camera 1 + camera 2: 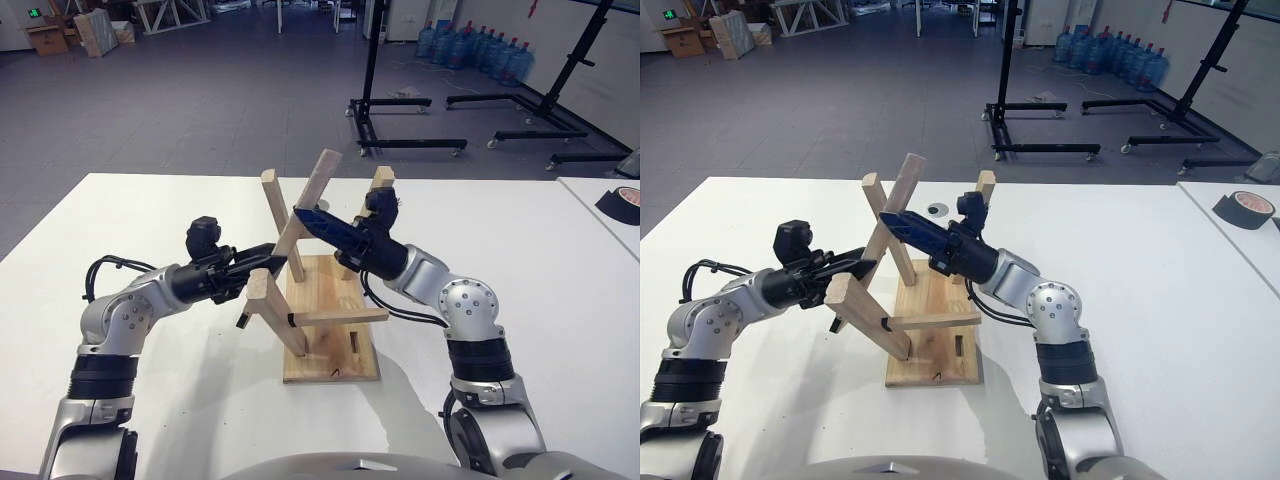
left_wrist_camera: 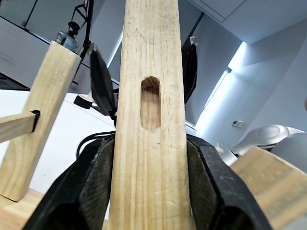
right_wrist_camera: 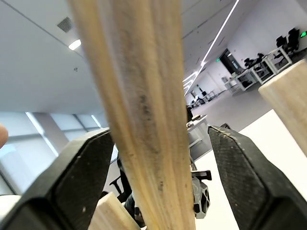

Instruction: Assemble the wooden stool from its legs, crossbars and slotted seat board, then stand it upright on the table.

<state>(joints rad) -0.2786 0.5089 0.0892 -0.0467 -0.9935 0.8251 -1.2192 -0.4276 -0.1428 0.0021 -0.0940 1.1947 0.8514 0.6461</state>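
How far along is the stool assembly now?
Done: the seat board lies flat with three legs on it; a crossbar is in the front leg. In hand: the left tool clamps a fourth, tilted leg; the right tool sits open around it. Left: seating that leg, then turning everything upright.

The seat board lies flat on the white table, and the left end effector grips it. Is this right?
Not quite: the left wrist view shows the left end effector gripping a slotted wooden leg. The seat board does lie flat on the white table.

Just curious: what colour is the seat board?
Seat board: pale natural wood, best in left eye view.
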